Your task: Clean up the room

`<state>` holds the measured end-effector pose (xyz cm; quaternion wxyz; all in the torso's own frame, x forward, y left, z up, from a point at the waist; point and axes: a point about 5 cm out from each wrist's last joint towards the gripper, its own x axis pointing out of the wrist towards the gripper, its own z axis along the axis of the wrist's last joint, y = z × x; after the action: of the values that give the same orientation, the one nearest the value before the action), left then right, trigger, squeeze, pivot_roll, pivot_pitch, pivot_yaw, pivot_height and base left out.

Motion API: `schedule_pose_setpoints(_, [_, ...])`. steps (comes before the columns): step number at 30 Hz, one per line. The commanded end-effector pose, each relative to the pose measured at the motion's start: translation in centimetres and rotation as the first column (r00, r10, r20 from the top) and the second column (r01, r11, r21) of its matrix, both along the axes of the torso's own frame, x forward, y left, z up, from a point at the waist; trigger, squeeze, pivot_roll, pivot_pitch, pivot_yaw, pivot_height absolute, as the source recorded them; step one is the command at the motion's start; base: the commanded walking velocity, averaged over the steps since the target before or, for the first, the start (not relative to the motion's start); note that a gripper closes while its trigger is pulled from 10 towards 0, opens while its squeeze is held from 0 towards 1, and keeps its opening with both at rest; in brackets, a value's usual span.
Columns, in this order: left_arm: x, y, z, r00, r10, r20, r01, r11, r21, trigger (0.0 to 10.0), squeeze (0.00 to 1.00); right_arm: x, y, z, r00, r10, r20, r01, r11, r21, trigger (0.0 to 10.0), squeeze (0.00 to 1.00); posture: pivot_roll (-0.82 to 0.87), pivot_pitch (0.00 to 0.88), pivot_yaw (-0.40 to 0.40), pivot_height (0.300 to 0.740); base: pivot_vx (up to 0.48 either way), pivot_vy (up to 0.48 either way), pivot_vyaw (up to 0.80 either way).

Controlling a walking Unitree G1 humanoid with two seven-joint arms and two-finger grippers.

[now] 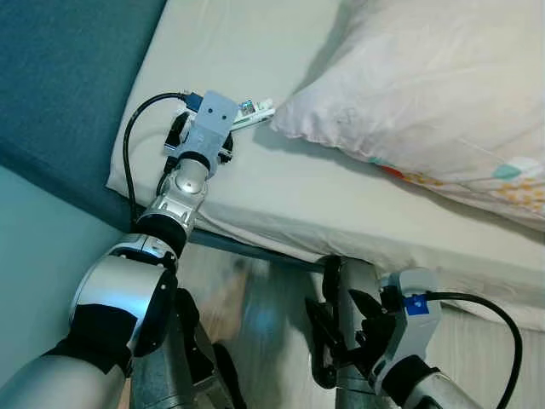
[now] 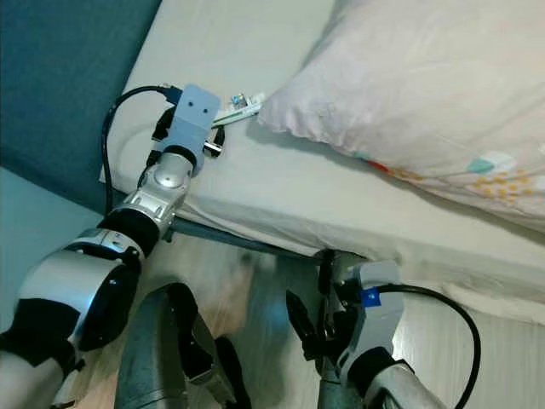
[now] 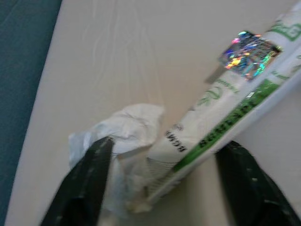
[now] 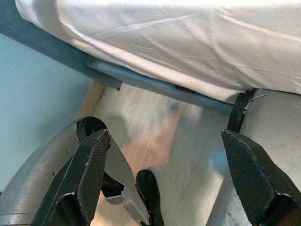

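Note:
A white tube (image 3: 225, 108) with green print and a shiny foil sticker lies on the cream bed sheet (image 1: 255, 51), near the pillow's corner. A crumpled white scrap (image 3: 122, 136) lies against the tube's near end. My left gripper (image 3: 164, 150) rests low on the sheet, open, its two black fingers (image 3: 89, 179) standing either side of the tube end and the scrap without closing on them. In the left eye view the tube (image 1: 254, 111) sticks out just beyond the left wrist camera. My right gripper (image 1: 341, 332) hangs open below the bed's edge, holding nothing.
A large pale pillow (image 1: 426, 94) with small coloured patterns covers the right of the bed. A dark blue headboard (image 1: 60, 77) runs along the left. The grey bed frame (image 4: 141, 80) and wooden floor (image 4: 169, 141) lie below, with my legs beside them.

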<state>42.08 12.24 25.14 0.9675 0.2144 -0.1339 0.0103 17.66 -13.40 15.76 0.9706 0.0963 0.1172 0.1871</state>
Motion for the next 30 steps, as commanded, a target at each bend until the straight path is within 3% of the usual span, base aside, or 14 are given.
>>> schedule_pose_setpoints(1, [0.0,0.0,-1.1,0.999,0.002,-0.051,0.0,1.0,0.024,0.0,0.0,-0.4,0.0,0.0,1.0,0.006,-0.018,-0.006,1.0,0.003,10.0,0.0,-0.42,0.65,0.073,0.49,0.0,0.0,0.0])
schedule_pose_setpoints(17, [0.0,0.8,-0.8,0.999,0.018,-0.033,-0.018,1.0,-0.002,0.0,0.0,-0.1,-0.4,0.5,1.0,-0.005,-0.011,0.005,1.0,-0.007,10.0,0.0,-0.42,0.636,0.08,0.49,0.0,0.0,0.0])
schedule_pose_setpoints(21, [0.1,1.2,0.6,1.0,0.001,0.014,0.001,0.994,-0.107,0.0,0.0,0.7,-0.6,0.5,1.0,-0.007,-0.003,0.007,1.0,-0.008,10.0,0.0,-0.4,0.616,0.087,0.49,0.0,0.0,0.0])
schedule_pose_setpoints(24, [0.1,1.4,1.4,0.999,-0.001,0.048,0.008,0.991,-0.137,0.0,0.0,1.0,-0.5,0.5,1.0,-0.004,0.003,0.004,1.0,-0.008,10.0,0.0,-0.39,0.599,0.091,0.49,0.0,0.0,0.0])
schedule_pose_setpoints(26, [0.0,2.5,3.3,0.992,0.023,0.127,0.004,0.978,-0.207,0.0,0.0,1.7,-0.3,0.6,1.0,0.004,0.021,-0.004,1.0,-0.003,10.0,0.0,-0.37,0.57,0.098,0.49,0.0,0.0,0.0])
schedule_pose_setpoints(30, [-0.2,3.6,4.8,0.981,0.044,0.19,0.011,0.96,-0.28,0.0,0.0,2.4,-0.2,0.8,0.999,0.01,0.039,-0.01,1.0,0.002,10.0,0.0,-0.35,0.549,0.099,0.49,0.0,0.0,0.0])
